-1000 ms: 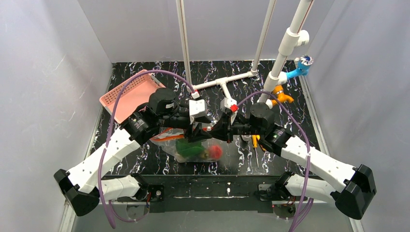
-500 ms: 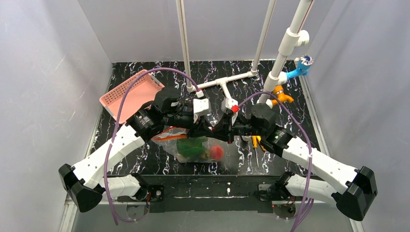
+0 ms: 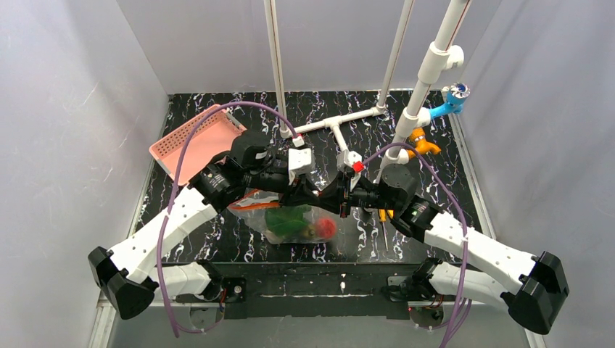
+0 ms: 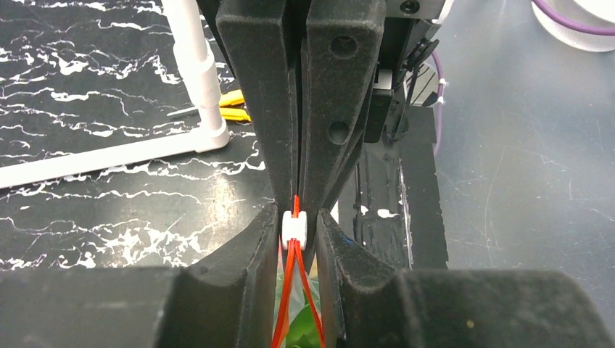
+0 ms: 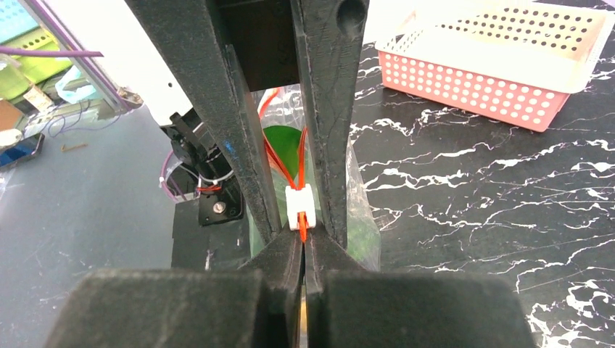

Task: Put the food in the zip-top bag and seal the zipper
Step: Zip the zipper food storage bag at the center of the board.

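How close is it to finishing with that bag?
Done: the food lies inside the zip-top bag. In hand: the right pincer pinches the zipper end while the left pincer grips its white slider. Left: the tracks behind the slider gape apart, so sealing remains.

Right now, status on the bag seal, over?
Right gripper shut on zipper end. Left gripper shut on white slider; zipper open behind it. Food inside bag. Nothing blocking.

1. No writing, brand name, number or sign can be read in any of the three views; nothing printed shows clearly enough to make out.
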Controlling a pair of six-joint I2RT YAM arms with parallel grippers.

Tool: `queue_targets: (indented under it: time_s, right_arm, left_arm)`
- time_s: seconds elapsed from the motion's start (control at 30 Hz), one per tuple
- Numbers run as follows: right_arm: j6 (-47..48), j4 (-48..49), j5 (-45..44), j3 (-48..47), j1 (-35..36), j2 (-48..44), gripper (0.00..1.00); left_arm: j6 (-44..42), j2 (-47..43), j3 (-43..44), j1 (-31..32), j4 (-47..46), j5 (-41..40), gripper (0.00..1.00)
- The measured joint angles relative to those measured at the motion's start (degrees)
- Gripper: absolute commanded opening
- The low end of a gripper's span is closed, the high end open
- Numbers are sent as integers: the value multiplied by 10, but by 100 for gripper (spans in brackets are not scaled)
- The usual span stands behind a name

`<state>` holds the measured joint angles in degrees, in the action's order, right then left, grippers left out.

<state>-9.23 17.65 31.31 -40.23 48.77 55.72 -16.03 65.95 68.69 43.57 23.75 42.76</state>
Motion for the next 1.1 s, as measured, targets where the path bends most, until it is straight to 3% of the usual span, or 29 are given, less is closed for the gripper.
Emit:
queue_targets:
  time_s: [0.27,0.3,0.4,0.57,0.8,0.97,1.1]
  right_arm:
    - [3,4,-10,1,1,-2,1]
    - [5,0,-10,1,-3,-2,1]
    - [12,-10,-4,-2,-7,-2,1]
    - [24,-27,8,-3,-7,-2,1]
    - [32,-42,16,-13,-7,7,1]
    - [35,-54,18,-16,-7,8,1]
    - [37,-59,18,-17,-7,8,1]
  left_arm:
    - [12,-32,-29,-69,-3,70,0]
    - [16,-39,-30,-81,2,75,4]
    - [28,-49,-31,-92,3,94,33]
    - [71,-46,-36,-91,-22,133,47]
    - [102,-44,-36,-65,-47,115,45]
    - [105,-24,-31,-47,-45,73,36]
    - [108,-9,-30,-45,-45,47,41]
